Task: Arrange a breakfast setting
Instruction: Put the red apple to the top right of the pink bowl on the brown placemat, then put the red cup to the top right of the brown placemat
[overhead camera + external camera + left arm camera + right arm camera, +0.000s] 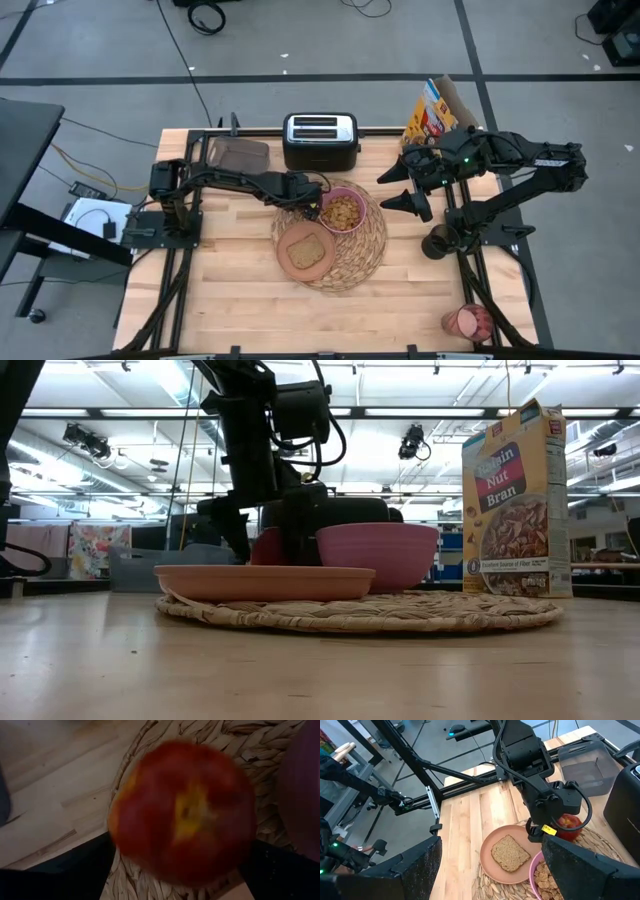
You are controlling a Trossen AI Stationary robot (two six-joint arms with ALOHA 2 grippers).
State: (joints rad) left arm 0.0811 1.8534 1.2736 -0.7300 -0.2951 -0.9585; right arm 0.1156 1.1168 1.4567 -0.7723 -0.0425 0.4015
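Note:
A round woven placemat (352, 268) lies mid-table. On it are a salmon-tan plate (291, 262) bearing a toast slice (307, 248) and a pink bowl (343, 211) holding cereal. My left gripper (311, 196) is at the mat's far-left edge, open around a small red apple (185, 810), which also shows in the right wrist view (568, 824). My right gripper (398, 190) is open and empty, above the table to the right of the bowl. A pinkish-red cup (468, 322) lies near the front right corner. I see no spoon. My left gripper has the apple between its two fingers (75, 872), coming from above and pointing down. The apple's top faces the wrist camera. It is over the mat's edge; the plate hides its underside in the low view, so I cannot tell whether it rests there.
A black-and-silver toaster (320, 140) stands at the far edge. A yellow cereal box (432, 115) stands to its right, and a dark tray (238, 153) lies to its left. Bare wood lies along the table's near side.

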